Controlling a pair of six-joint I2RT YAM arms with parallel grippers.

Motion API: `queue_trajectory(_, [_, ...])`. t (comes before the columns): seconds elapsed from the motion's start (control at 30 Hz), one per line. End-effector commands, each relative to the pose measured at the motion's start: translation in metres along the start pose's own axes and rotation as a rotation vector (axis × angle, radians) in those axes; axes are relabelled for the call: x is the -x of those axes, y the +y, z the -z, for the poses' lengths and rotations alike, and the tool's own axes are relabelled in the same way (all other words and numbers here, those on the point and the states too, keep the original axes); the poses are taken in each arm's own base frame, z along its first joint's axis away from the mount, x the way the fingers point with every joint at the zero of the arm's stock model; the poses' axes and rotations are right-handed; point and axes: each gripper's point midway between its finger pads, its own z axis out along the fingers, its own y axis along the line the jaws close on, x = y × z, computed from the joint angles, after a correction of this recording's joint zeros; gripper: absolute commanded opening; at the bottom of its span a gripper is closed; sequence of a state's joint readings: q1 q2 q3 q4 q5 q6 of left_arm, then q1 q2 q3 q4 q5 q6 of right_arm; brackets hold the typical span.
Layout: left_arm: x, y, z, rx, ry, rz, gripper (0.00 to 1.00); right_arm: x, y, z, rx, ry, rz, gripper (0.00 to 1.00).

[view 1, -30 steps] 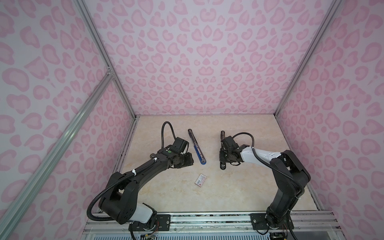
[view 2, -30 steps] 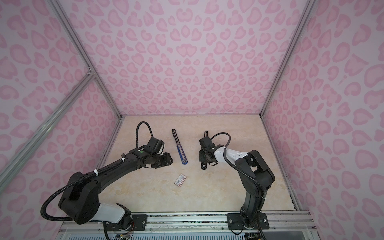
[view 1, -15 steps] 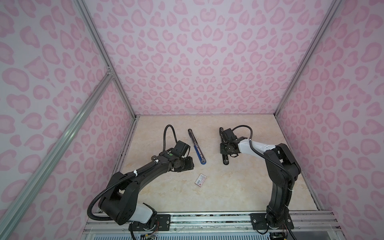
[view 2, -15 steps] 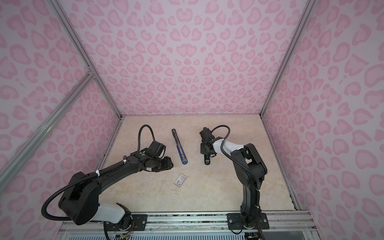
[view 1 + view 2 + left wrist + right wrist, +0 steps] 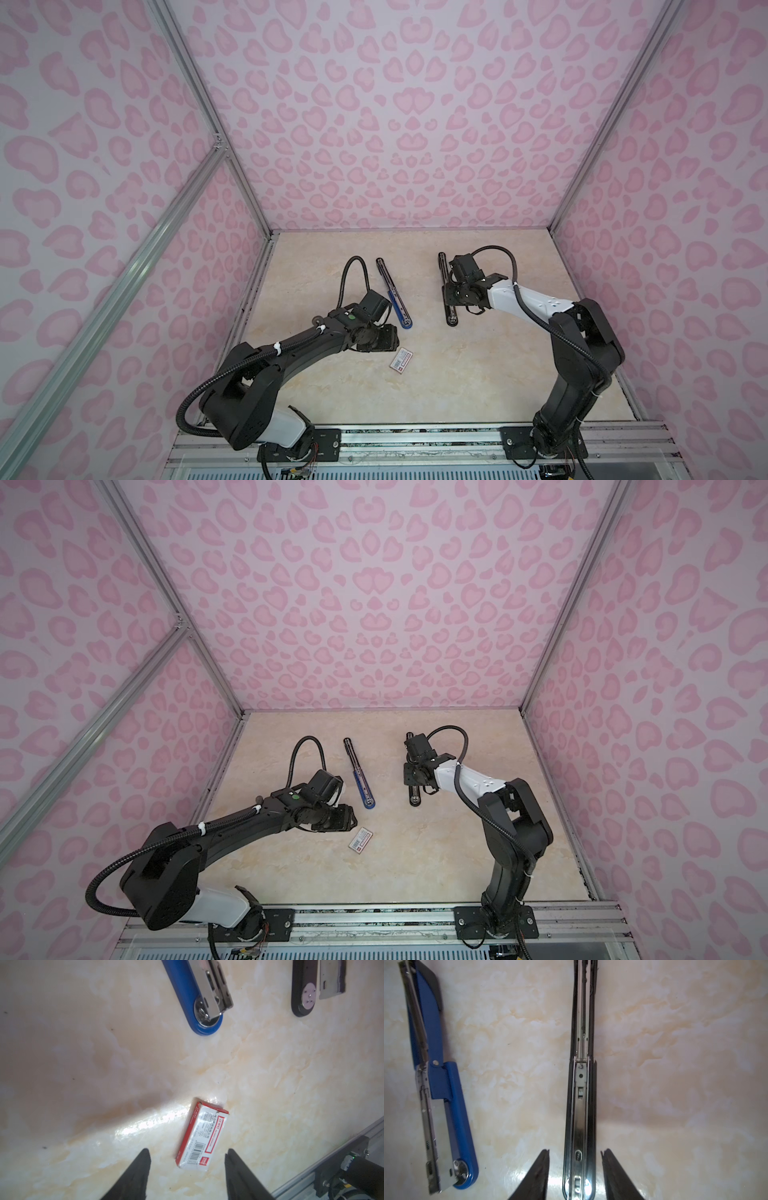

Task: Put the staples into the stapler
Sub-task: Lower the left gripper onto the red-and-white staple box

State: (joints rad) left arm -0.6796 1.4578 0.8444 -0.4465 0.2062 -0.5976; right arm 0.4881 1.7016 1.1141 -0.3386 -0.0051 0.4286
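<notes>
Black metal stapler (image 5: 581, 1105), hinged open flat, lies below my right gripper's (image 5: 575, 1150) parted jaws. My left gripper (image 5: 187, 1151), also open, hovers by the white-and-red cardboard box (image 5: 202, 1136); staples unseen. I should centre before closing.

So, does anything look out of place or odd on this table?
Nothing is spilled or visibly broken. Both the blue-handled stapler and the black metal stapler lie swung open flat with their tracks exposed. The small white-and-red cardboard box lies askew near the blue one's end, touching nothing.
</notes>
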Motion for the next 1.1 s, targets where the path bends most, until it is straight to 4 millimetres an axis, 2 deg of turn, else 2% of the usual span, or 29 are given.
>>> queue_trajectory(0.0, [-0.017, -0.009, -0.001, -0.061, 0.054, -0.023, 0.61, -0.015, 0.01, 0.012, 0.071, -0.003, 0.002, 0.44])
queue_trajectory(0.13, [-0.044, -0.012, -0.006, -0.107, 0.133, -0.043, 0.61, -0.038, 0.009, 0.021, 0.092, 0.01, 0.001, 0.44])
queue_trajectory(0.2, [-0.054, -0.02, -0.007, -0.153, 0.163, -0.063, 0.61, -0.046, 0.008, 0.025, 0.099, 0.009, -0.009, 0.44])
queue_trajectory(0.3, [-0.062, -0.031, -0.01, -0.201, 0.193, -0.09, 0.61, -0.057, 0.004, 0.026, 0.101, 0.013, -0.025, 0.44])
queue_trajectory(0.43, [-0.065, -0.031, -0.022, -0.191, 0.215, -0.093, 0.61, -0.065, 0.003, 0.026, 0.101, 0.018, -0.036, 0.44])
queue_trajectory(0.67, [-0.051, -0.026, -0.032, -0.135, 0.179, -0.09, 0.61, -0.073, 0.016, 0.029, 0.131, 0.025, -0.008, 0.43])
queue_trajectory(0.83, [-0.033, -0.033, -0.037, -0.127, 0.142, -0.11, 0.6, -0.081, 0.019, 0.025, 0.148, 0.041, -0.018, 0.42])
queue_trajectory(1.07, [-0.003, -0.029, -0.043, -0.045, 0.081, -0.131, 0.6, -0.094, 0.028, 0.023, 0.189, 0.067, -0.029, 0.41])
